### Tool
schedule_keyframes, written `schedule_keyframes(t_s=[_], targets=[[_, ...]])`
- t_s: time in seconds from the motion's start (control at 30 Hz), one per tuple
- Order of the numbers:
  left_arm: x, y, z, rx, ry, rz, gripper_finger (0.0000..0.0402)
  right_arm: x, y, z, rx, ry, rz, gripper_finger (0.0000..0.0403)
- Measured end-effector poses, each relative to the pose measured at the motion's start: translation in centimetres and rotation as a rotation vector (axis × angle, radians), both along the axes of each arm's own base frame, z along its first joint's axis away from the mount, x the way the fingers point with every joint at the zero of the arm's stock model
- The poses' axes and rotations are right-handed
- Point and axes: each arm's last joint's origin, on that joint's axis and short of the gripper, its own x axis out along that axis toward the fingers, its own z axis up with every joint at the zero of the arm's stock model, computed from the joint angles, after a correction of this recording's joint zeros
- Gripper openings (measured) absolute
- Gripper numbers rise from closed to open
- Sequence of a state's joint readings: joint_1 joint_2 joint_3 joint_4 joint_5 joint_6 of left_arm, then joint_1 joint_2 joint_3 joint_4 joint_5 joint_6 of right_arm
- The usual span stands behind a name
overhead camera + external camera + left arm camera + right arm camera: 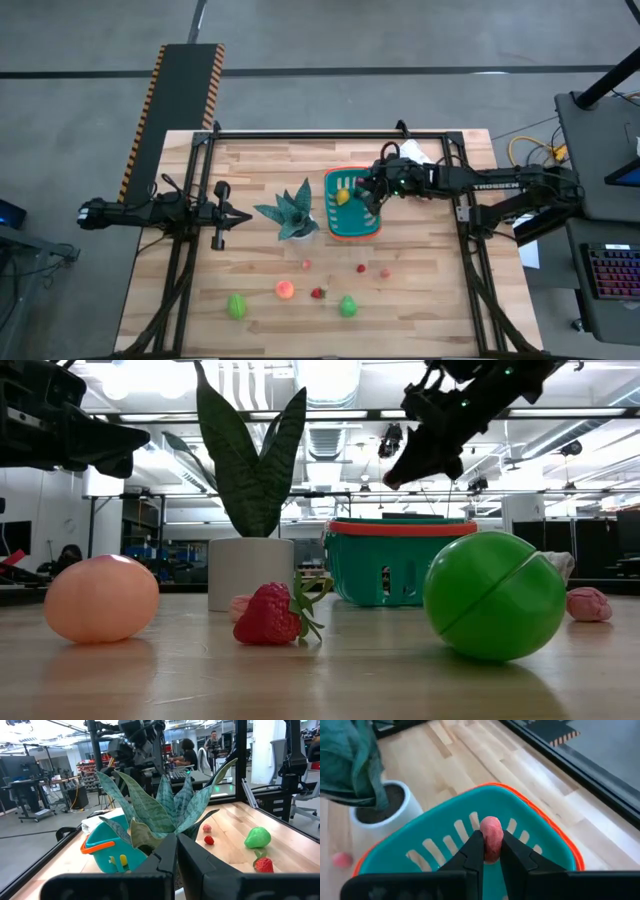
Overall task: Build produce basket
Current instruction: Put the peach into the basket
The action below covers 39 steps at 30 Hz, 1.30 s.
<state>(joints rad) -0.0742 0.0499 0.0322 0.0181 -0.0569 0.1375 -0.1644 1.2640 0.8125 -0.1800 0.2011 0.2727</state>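
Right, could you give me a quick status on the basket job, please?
Right gripper shut on a pink produce piece, above the basket. Left gripper shut, empty, waiting beside the plant. Nothing in the way.

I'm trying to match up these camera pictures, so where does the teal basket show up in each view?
High view: the basket lies right of centre, under the right gripper.
Low view: centre, behind the strawberry.
Left wrist view: lower left, behind the plant.
Right wrist view: fills the lower middle.
Shared landmark: the plant beside it.
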Motion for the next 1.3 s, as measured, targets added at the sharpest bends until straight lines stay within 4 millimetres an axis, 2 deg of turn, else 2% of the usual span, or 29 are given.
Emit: schedule_keyframes(t_s=[0.13,0.27,0.43,0.53,0.77,1.03,1.3], targets=[[0.0,0.0,0.0,0.0,0.003,0.0,0.0,1.6,-0.3,-0.2,0.024,0.058,-0.016,0.0038],[0.0,0.0,0.0,0.0,0.001,0.0,0.0,3.4,-0.7,-0.7,0.058,0.205,-0.072,0.0038],[0.0,0.0,0.0,0.0,0.0,0.0,0.0,4.9,-1.2,-1.1,0.025,0.37,-0.133,0.0038],[0.0,0.0,0.0,0.0,0.0,0.0,0.0,5.7,-1.3,-1.1,0.023,0.41,-0.137,0.0038],[0.0,0.0,0.0,0.0,0.004,0.0,0.0,5.7,-1.3,-1.4,0.027,0.46,-0.133,0.0038],[0.0,0.0,0.0,0.0,0.002,0.0,0.0,5.4,-1.5,-3.4,0.03,0.494,-0.184,0.0038],[0.0,0.0,0.0,0.0,0.002,0.0,0.0,6.2,-1.7,-4.7,-0.003,0.509,-0.183,0.0038]])
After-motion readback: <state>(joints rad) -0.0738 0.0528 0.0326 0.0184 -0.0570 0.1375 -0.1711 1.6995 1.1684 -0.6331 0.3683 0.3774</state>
